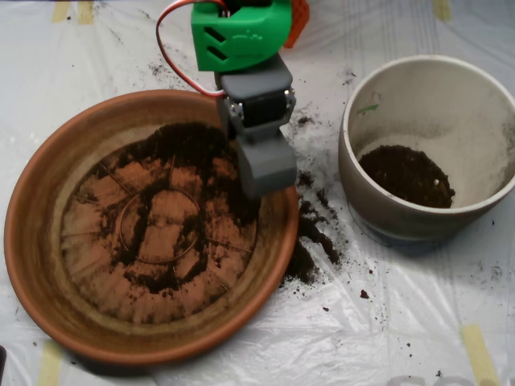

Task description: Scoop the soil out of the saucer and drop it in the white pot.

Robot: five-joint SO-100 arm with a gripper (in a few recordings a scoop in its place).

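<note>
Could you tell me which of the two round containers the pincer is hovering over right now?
The saucer, the wide terracotta dish; the pincer hangs over its right side, while the white pot sits apart.

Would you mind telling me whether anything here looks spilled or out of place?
Yes: loose soil lies spilled on the plastic sheet between the saucer and the white pot, outside both, with finer crumbs scattered around.

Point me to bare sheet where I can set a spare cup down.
Free: the sheet below the white pot, and the top-left corner above the saucer. Crowded: the strip between saucer and pot, strewn with spilled soil, with the scoop over the saucer's right side.
</note>
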